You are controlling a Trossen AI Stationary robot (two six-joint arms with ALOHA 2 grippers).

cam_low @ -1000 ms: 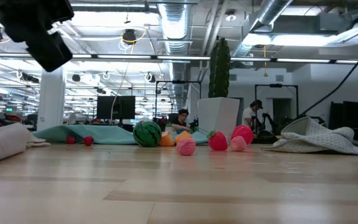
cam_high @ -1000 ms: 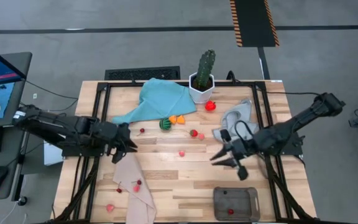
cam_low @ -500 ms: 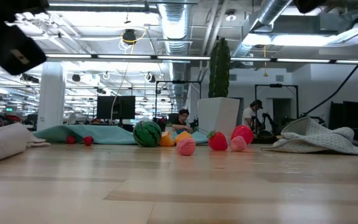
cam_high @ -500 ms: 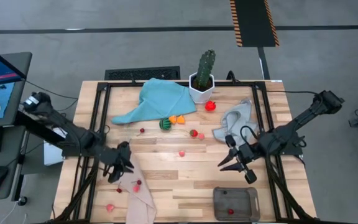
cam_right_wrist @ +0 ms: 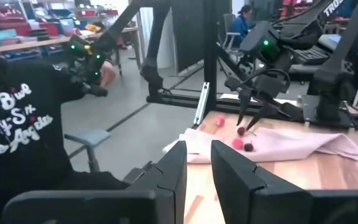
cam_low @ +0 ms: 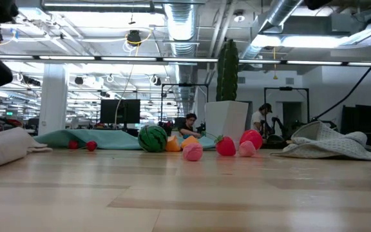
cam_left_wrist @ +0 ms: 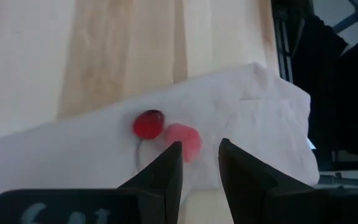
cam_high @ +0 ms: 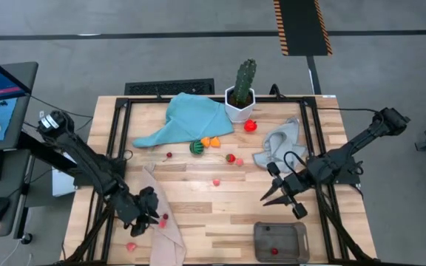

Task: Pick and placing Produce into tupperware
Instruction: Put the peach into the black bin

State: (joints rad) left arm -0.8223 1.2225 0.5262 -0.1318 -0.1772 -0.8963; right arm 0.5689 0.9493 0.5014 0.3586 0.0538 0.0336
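Note:
The produce lies scattered. A green striped ball (cam_high: 196, 147), orange pieces (cam_high: 210, 141) and red and pink pieces (cam_high: 234, 159) sit mid-table near the teal cloth. A red cherry (cam_left_wrist: 148, 123) and a pink piece (cam_left_wrist: 184, 138) rest on the pink cloth (cam_high: 166, 235). My left gripper (cam_high: 152, 217) hovers just short of that pair, slanting down, open and holding nothing (cam_left_wrist: 201, 163). The tupperware (cam_high: 281, 241) stands at the near right with one red piece (cam_high: 274, 251) inside. My right gripper (cam_high: 272, 195) hangs open and empty beyond the tub's far side.
A cactus in a white pot (cam_high: 240, 96) stands at the far edge, with a teal cloth (cam_high: 187, 118) left of it and a grey cloth (cam_high: 279, 144) right of it. More pieces (cam_high: 131, 247) lie at the near left. A person (cam_right_wrist: 17, 118) is beyond the table's near side.
My left gripper has swung toward the table's near edge and sunk, tipping further down, from beside the teal cloth's corner to just over the pink cloth. My right gripper has dropped slightly. No produce has moved.

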